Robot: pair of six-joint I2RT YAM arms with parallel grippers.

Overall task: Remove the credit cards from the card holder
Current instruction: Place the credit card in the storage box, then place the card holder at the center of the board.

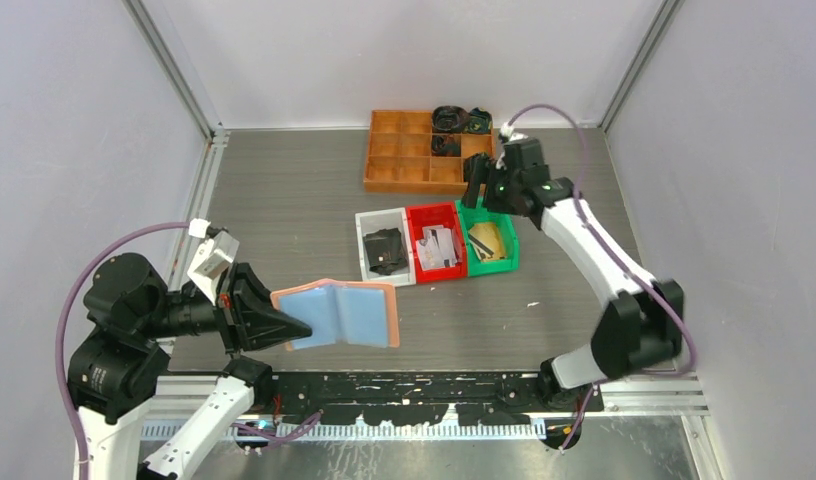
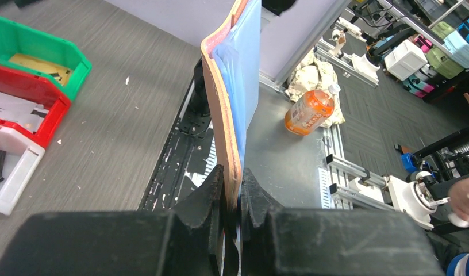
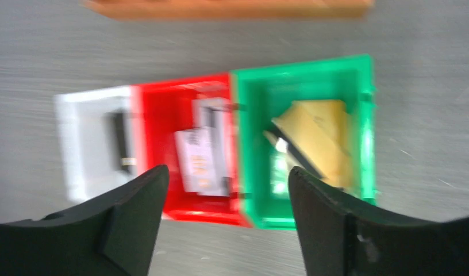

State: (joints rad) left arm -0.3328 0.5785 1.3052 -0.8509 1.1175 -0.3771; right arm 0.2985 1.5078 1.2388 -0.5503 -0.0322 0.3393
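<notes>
**Jaws: one pair clamped, one pair spread**

Jaws of the left gripper (image 2: 232,192) are pressed together on the left edge of one salmon-pink, leather-like folding card holder (image 1: 339,313). They hold it spread open like a book near the front edge of the grey tabletop (image 1: 284,200). Two pale blue clear plastic pocket panels face upward, one on each half. Jaws of the right gripper (image 3: 226,178) stand wide apart with nothing between them. That gripper hangs above the far right part of the tabletop and looks down on the bins.

Three small plastic bins sit touching in one row: a white bin (image 1: 367,217), a red bin (image 1: 431,209) and a green bin (image 1: 507,232). The credit cards (image 1: 487,241) lie sorted in them.
- **White bin:** dark grey or black cards in a loose heap, too jumbled to count.
- **Red bin:** at least two pale grey cards, overlapping.
- **Green bin:** at least two gold cards, with one dark edge showing beside them.

Marks show on a pale card in the right wrist view, but they are too blurred to read.

One orange compartment tray (image 1: 399,150) stands just behind the bins, with black items (image 1: 449,118) in its far right cells. In the left wrist view, one orange plastic bottle (image 2: 308,111) lies on a grey metal surface beyond the table. Its label is unreadable.
</notes>
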